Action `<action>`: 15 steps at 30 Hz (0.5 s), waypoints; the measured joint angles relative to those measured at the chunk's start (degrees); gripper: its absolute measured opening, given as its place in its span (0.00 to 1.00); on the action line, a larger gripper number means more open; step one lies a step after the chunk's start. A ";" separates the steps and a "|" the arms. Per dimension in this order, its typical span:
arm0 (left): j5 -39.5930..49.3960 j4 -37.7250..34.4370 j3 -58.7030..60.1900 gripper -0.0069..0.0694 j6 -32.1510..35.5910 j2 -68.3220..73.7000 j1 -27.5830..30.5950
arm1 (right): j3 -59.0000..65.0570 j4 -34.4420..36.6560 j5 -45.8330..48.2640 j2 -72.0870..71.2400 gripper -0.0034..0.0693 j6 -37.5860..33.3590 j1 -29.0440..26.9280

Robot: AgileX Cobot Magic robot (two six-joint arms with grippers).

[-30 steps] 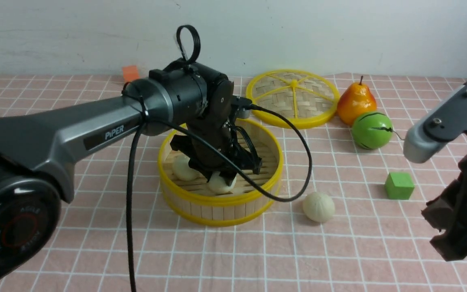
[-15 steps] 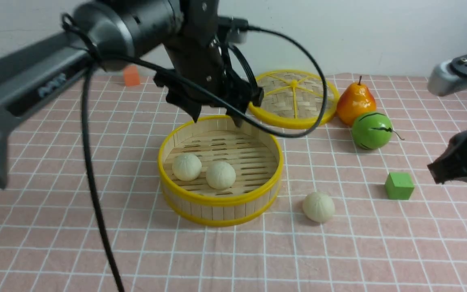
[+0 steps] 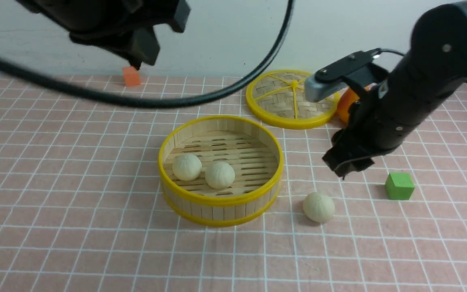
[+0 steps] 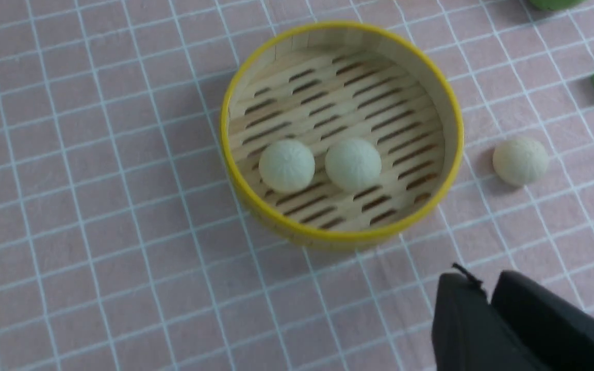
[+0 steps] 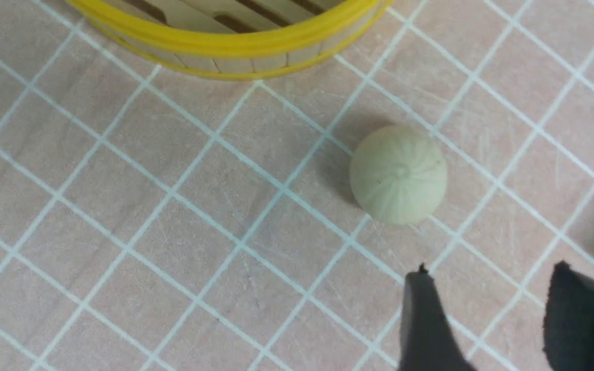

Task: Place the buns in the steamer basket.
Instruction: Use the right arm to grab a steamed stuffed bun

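Observation:
The steamer basket (image 3: 217,200) stands mid-table with two buns (image 3: 186,166) (image 3: 219,174) lying side by side on its floor. The third bun (image 3: 318,207) lies on the cloth just right of the basket. My right gripper (image 3: 341,166) is open and empty, hanging above and slightly behind that bun; in the right wrist view the bun (image 5: 398,174) is just beyond the right gripper (image 5: 490,270). My left gripper (image 3: 142,52) is raised high at the upper left, shut and empty. The left wrist view shows the left gripper (image 4: 482,275), the basket (image 4: 338,237) and all three buns.
The woven lid (image 3: 292,99) lies behind the basket. An orange pear (image 3: 345,106) is mostly hidden behind my right arm. A green cube (image 3: 399,185) sits right of the loose bun, a small orange cube (image 3: 131,76) at the far back. The left arm's cable (image 3: 176,99) hangs across.
My left gripper let go of a bun in the basket, rose up and away to the upper left and closed. My right arm swung in from the right edge towards the loose bun.

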 joint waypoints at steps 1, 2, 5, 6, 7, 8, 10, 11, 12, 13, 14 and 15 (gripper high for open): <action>0.00 -0.07 2.02 0.09 0.00 -2.17 0.00 | -0.28 -0.29 -0.36 1.32 0.61 0.00 0.28; 0.00 -0.12 6.10 0.07 -0.05 -4.88 0.00 | -0.54 -0.67 -1.00 3.20 0.68 0.05 0.54; 0.00 -0.24 15.49 0.07 -0.10 -12.30 0.00 | -0.60 -1.10 -2.87 7.05 0.79 0.73 0.60; 0.00 -0.24 16.76 0.07 -0.10 -12.76 0.00 | -0.60 -1.20 -3.03 7.30 0.81 0.73 0.60; 0.00 -0.24 21.63 0.07 -0.10 -16.53 0.00 | -0.60 -1.90 -4.76 9.44 0.85 1.11 0.60; 0.00 -0.24 22.21 0.07 -0.10 -16.91 0.00 | -0.60 -1.98 -4.96 9.64 0.85 1.12 0.60; 0.00 -0.24 27.46 0.07 -0.10 -20.49 0.00 | -0.60 -2.37 -6.65 11.77 0.86 1.11 0.60; 0.00 -0.24 30.99 0.07 -0.23 -22.75 0.00 | -0.64 -2.61 -7.61 13.32 0.85 1.17 0.60; 0.00 -0.24 32.52 0.07 -0.44 -24.23 0.00 | -0.66 -2.87 -8.03 14.01 0.83 1.25 0.60; 0.00 -0.24 33.85 0.07 -0.83 -25.34 0.00 | -0.71 -3.25 -8.36 14.68 0.81 1.25 0.60; 0.00 -0.24 35.54 0.07 -1.23 -26.88 0.00 | -0.83 -3.25 -8.66 15.59 0.78 1.25 0.60; 0.00 -0.26 36.93 0.07 -1.62 -28.06 0.00 | -0.88 -3.25 -8.74 16.33 0.74 1.25 0.60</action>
